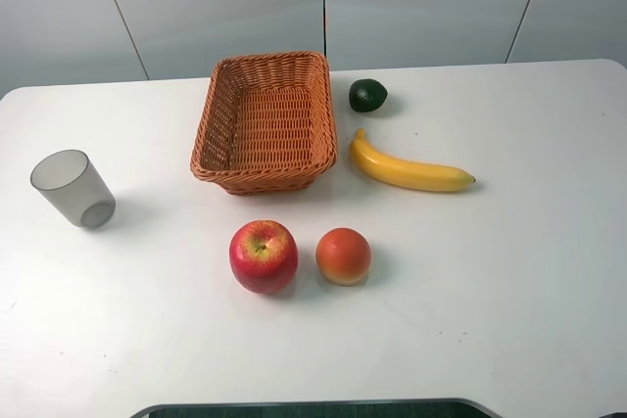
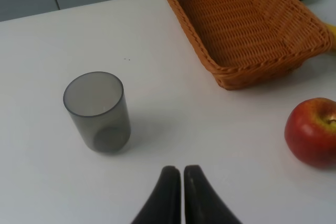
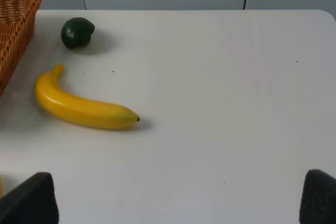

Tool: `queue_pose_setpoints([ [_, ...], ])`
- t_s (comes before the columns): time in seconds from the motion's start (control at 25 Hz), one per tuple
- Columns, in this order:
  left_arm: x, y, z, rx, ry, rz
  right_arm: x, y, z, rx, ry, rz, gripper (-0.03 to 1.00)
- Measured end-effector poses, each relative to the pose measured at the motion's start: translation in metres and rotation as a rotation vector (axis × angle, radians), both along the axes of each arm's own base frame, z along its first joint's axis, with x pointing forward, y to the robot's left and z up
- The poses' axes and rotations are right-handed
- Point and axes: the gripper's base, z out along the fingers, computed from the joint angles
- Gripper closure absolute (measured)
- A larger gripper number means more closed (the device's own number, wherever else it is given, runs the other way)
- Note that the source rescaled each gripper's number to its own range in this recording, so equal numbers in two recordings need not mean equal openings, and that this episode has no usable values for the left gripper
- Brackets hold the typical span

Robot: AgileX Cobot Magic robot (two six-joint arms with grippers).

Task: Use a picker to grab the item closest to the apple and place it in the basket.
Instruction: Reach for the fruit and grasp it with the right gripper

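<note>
The left gripper (image 2: 181, 174) hung empty with its jaws pressed together; the right gripper (image 3: 177, 184) stood spread wide, holding nothing. Ahead, the orange (image 1: 343, 255) sat just beside the apple (image 1: 263, 255), not touching, on the white table (image 1: 509, 271), with the wicker basket (image 1: 265, 179) farther back.

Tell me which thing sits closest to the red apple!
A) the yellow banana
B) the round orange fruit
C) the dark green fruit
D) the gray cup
B. In the high view the round orange fruit sits just beside the apple with only a small gap between them, and everything else on the table lies farther away.
</note>
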Motion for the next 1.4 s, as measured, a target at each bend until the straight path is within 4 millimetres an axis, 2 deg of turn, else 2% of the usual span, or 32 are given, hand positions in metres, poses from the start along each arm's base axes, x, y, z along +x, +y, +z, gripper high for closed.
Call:
queue_pose_setpoints([
  [1.0, 0.0, 0.0, 0.0, 0.0, 0.0, 0.0, -0.001, 0.0, 0.0, 0.011, 0.01, -0.007, -0.03],
  [1.12, 0.0, 0.0, 0.0, 0.0, 0.0, 0.0, 0.005, 0.0, 0.017, 0.03, 0.046, -0.018, -0.03],
  [1.16, 0.0, 0.0, 0.0, 0.0, 0.0, 0.0, 0.007, 0.0, 0.029, 0.042, 0.042, -0.024, -0.03],
  [1.32, 0.0, 0.0, 0.0, 0.0, 0.0, 0.0, 0.027, -0.001, 0.066, 0.042, 0.108, -0.018, -0.03],
  [1.4, 0.0, 0.0, 0.0, 0.0, 0.0, 0.0, 0.042, 0.0, 0.076, 0.041, 0.165, -0.004, -0.03],
])
